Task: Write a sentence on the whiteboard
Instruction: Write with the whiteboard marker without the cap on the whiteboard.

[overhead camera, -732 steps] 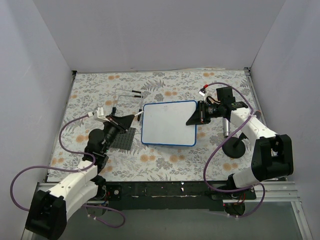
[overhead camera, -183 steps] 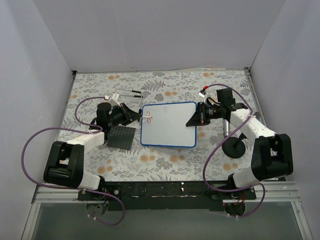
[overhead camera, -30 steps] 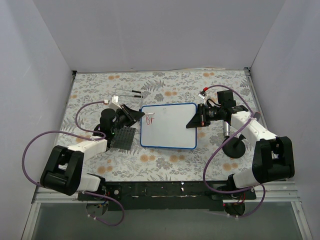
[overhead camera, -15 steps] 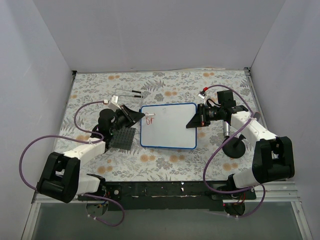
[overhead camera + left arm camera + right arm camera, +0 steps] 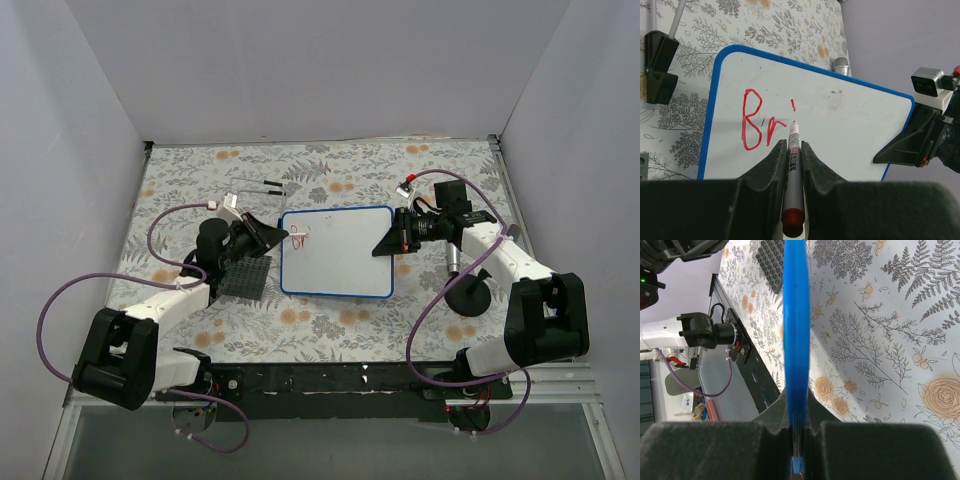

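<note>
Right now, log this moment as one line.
left hand: shut on marker | right hand: shut on whiteboard rim | sentence: Br plus a dot

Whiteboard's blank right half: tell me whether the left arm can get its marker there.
Probably yes: the whiteboard beyond the marker is bare; only the right fingers clamping its far rim crowd it.

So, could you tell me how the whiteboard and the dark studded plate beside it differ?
The whiteboard is larger, white and smooth with a blue rim; the studded plate is smaller, dark grey and covered in bumps. The whiteboard carries red lettering, the studded plate none. The right gripper clamps the whiteboard's edge, while nothing grips the studded plate. Both are flat rectangles lying on the floral tablecloth.
</note>
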